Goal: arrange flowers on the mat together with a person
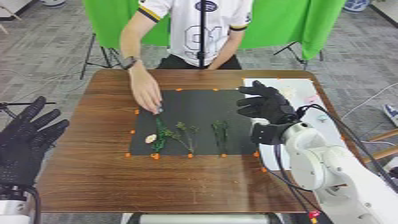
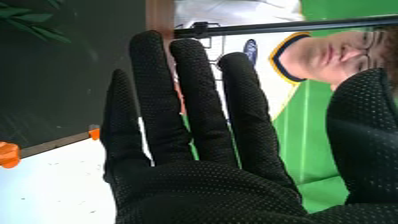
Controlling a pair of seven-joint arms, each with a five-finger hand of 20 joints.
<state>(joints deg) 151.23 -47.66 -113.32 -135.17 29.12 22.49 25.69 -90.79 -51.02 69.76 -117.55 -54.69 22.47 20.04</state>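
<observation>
In the head view, my left hand [image 1: 28, 140] stands open off the left side of the table. My right hand [image 1: 265, 106] is open over the seam between the dark mat [image 1: 194, 112] and the white sheet, holding nothing. The right wrist view shows the right hand [image 2: 209, 185] with straight fingers, some green leaves [image 2: 35, 25] lying on the mat beyond. A person's hand [image 1: 147, 94] is at the top end of a green stem [image 1: 160, 127] at the mat's left side. A pale flower [image 1: 150, 138] lies beside that stem. Thin sprigs [image 1: 187, 136] and green stems [image 1: 220, 134] lie farther right.
A white sheet [image 1: 274, 159] with pale items on it lies along the table's right side. Orange tabs [image 1: 155, 156] line the mat's edges. The brown table [image 1: 169, 187] extends in front of the mat. A thin black pole [image 1: 202, 35] rises at the far side.
</observation>
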